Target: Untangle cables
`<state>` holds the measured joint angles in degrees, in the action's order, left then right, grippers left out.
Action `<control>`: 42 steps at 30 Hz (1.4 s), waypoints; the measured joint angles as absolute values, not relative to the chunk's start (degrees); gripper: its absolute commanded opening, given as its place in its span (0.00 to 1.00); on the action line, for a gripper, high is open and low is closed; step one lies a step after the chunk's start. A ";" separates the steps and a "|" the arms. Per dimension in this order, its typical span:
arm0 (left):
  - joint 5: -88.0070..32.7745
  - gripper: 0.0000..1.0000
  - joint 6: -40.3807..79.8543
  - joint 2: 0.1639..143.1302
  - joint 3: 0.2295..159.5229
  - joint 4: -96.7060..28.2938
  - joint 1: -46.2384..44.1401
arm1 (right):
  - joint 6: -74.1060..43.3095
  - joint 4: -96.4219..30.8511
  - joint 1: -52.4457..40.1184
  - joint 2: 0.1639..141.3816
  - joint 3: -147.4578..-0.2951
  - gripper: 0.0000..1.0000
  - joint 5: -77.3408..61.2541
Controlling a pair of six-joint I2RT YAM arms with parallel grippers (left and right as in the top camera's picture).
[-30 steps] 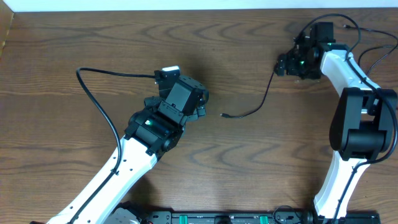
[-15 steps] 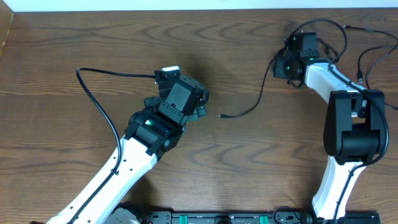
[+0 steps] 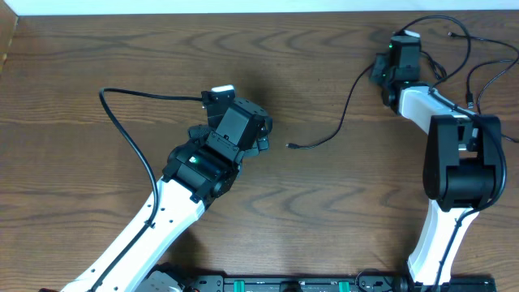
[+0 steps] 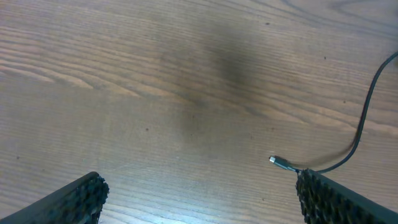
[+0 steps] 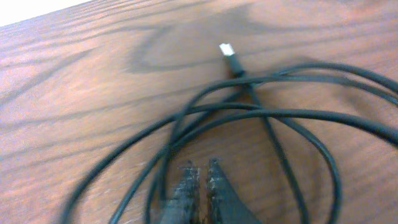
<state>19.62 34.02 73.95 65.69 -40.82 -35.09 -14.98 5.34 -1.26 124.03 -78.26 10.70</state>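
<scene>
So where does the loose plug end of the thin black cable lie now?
In the overhead view, the plug end lies near the middle of the brown wooden table, just right of the left gripper.

- Cables point(image 5: 245, 81) lie bunched at the table's point(image 3: 81, 49) far right corner.
- One trails toward the middle, its plug point(image 3: 292, 147) just right of the left gripper point(image 4: 202, 196).

- Table point(image 3: 81, 65): brown, with darker wavy wood grain.
- Cables point(image 3: 347, 104): black. One plug point(image 5: 226, 48) has a whitish tip, another plug point(image 4: 278, 162) a silvery one.
- Arms point(image 3: 162, 223): white links, black joints and housings, each with a small green light point(image 3: 193, 160).
- Left fingers point(image 4: 74, 199): black, with a fine studded pattern.
- Strip point(image 3: 243, 6) along the far edge: white.
</scene>
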 measured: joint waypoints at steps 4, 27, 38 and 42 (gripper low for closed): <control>19.59 0.98 34.02 73.95 65.69 -40.18 -35.09 | -15.03 1.65 -0.21 124.03 -78.26 0.99 10.50; 19.62 0.98 34.04 67.20 65.69 -38.94 -29.45 | -4.14 -7.09 -0.30 73.89 -79.02 0.99 12.69; 27.51 0.98 34.06 54.50 65.69 -47.92 -28.49 | 3.44 -22.13 -0.30 53.10 -79.00 0.97 12.58; 29.74 0.98 34.02 53.12 65.69 -50.81 -28.49 | 4.10 -25.71 -0.30 46.63 -79.00 0.97 11.03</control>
<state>29.74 34.02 53.12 65.69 -50.81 -28.49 4.10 -25.71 -0.30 46.63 -79.00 11.03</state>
